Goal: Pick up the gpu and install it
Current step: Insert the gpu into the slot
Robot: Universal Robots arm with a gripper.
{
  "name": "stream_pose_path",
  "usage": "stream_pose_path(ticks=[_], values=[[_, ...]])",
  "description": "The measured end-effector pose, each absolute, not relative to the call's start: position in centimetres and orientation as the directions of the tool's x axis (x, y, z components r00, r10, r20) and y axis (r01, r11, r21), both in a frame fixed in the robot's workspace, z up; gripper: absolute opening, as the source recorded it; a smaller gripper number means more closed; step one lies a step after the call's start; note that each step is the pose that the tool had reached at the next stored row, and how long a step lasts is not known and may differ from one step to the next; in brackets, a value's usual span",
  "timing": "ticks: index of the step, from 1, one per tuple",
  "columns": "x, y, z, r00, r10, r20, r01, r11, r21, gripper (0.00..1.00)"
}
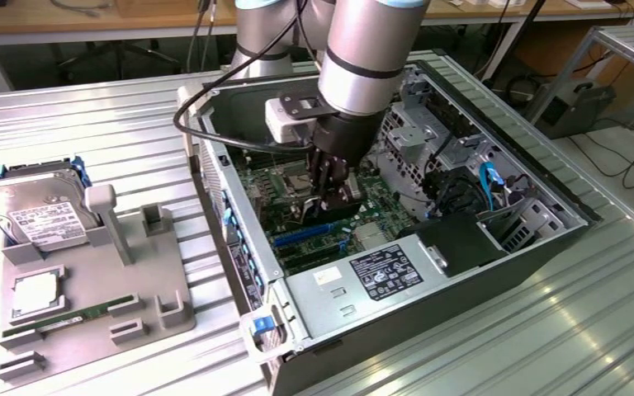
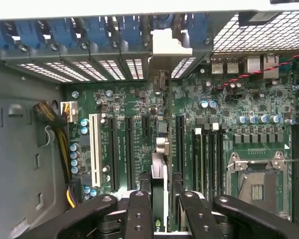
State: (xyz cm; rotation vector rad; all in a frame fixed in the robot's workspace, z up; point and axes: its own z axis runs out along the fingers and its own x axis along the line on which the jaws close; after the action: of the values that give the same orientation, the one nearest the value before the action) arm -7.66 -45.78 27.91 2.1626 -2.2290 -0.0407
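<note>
- While clamped edge-on in the end effector [image 2: 159,209], the gpu [image 2: 160,174] hangs inside the PC case [image 1: 537,247], over the motherboard [image 2: 139,99] slots.
- Fingers [image 2: 138,214] closed on its top edge.
- Prob. stiff, light, fragile: grip the edges, not components.
- Hard drive [image 1: 36,210] sits on the fixture near desk's edge.

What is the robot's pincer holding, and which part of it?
The pincer is shut on the gpu, a thin card seen edge-on. It grips the card's upper edge between its fingers, above the green board inside the computer case.
</note>
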Motion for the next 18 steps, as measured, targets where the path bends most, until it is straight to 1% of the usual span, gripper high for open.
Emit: stream_pose_path(ticks=[18], values=[[-8.3,-45.7,26.3,-0.010,-1.000,-0.002,-0.999,0.010,0.044,0.26]])
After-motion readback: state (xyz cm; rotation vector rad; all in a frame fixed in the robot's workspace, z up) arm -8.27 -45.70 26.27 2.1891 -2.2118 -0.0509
